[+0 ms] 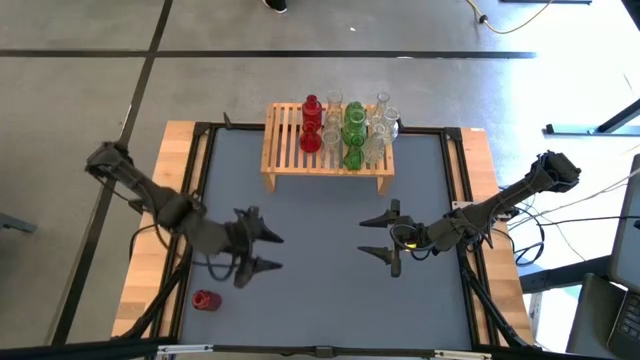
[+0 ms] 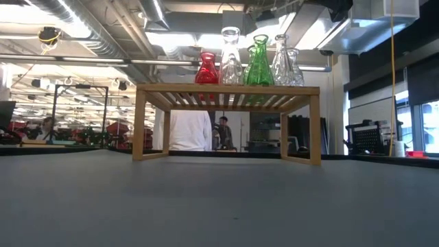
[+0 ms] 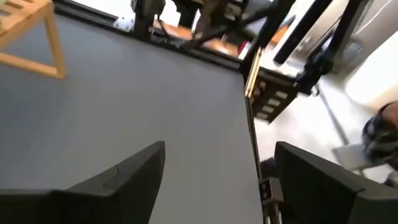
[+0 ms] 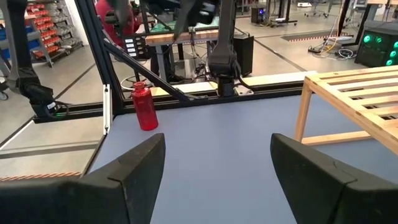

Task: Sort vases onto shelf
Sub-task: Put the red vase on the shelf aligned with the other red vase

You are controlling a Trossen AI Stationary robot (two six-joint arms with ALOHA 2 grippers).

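From my station, the red bottle stood alone on the grey bench, the thing farthest from the shelf, out toward the left near corner; in the right wrist view it stood upright close to the bench's edge. Closer to the shelf than that bottle, the left end effector hung over the bench with its fingers spread wide and nothing between them. Level with it and across from it, the right end effector also hung wide open and empty, pointing toward the left one. Both were well apart from the shelf. The shelf itself stood at the far middle of the bench, and on its slats, bunched toward its right half, I saw the red vases, the green vases and the clear vases standing upright close together. In the low view a person showed beyond the shelf, seen under its top.
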